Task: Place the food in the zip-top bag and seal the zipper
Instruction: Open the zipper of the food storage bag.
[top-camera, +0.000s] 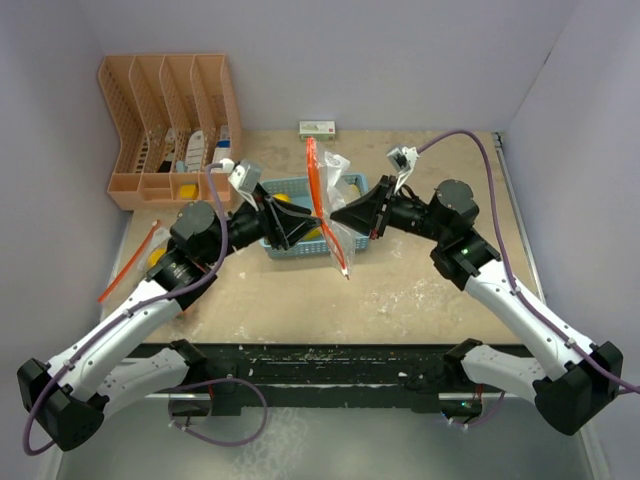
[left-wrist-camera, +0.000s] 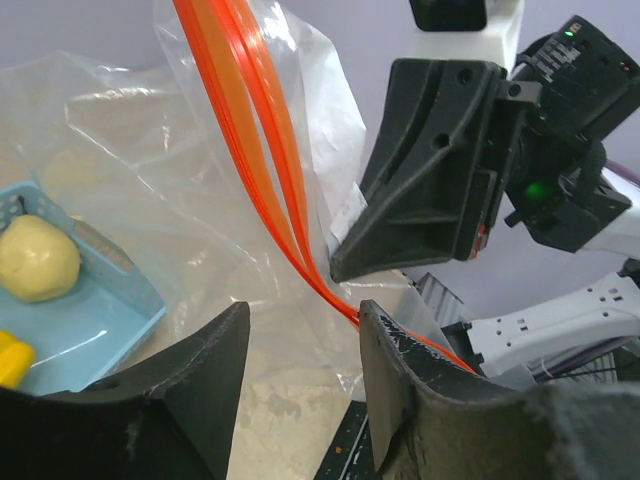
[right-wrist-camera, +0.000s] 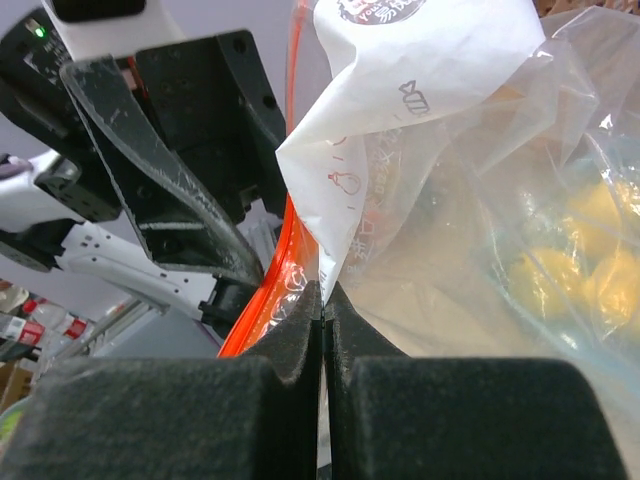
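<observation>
The clear zip-top bag (top-camera: 335, 225) hangs upright over the table's middle, its orange zipper (top-camera: 313, 185) running near-vertical. My right gripper (top-camera: 336, 214) is shut on the bag's edge just beside the zipper (right-wrist-camera: 322, 288). My left gripper (left-wrist-camera: 300, 345) stands open around the lower zipper (left-wrist-camera: 262, 160); the orange strip touches its right finger (left-wrist-camera: 395, 370), and clear film lies in the gap. The food lies in a light-blue basket (left-wrist-camera: 95, 330): a pale yellow fruit (left-wrist-camera: 38, 258) and a yellow piece (left-wrist-camera: 10, 358). Through the bag I see yellow food (right-wrist-camera: 560, 275), blurred.
The blue basket (top-camera: 290, 248) sits right behind and under both grippers. A peach slotted organizer (top-camera: 170, 130) stands at the back left. A small white box (top-camera: 317, 128) lies against the back wall. An orange strip (top-camera: 125, 268) and a yellow item (top-camera: 157, 256) lie by the left arm.
</observation>
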